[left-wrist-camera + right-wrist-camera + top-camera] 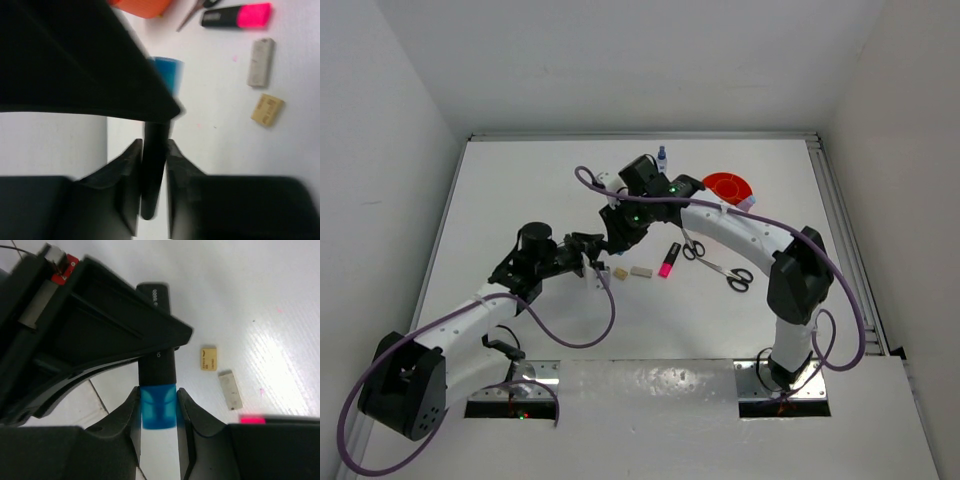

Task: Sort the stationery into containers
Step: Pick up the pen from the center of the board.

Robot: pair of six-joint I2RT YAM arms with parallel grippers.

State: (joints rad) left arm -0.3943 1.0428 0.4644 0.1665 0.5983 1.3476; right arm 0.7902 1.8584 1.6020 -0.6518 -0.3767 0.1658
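A black marker with a blue cap [158,407] is held between both grippers above the table. My left gripper [152,150] is shut on the marker's black tail end [151,190]. My right gripper [158,400] is shut on its blue cap, which also shows in the left wrist view [169,75]. In the top view the two grippers meet at the table's middle, left [590,262] and right [612,240]. The round orange tub [730,187] stands at the back right.
On the table lie a pink-capped marker [669,260], a beige eraser [619,273], a grey eraser [640,270] and two black-handled scissors [725,268]. A small blue-capped bottle [662,157] stands at the back. The right arm arches over the scissors.
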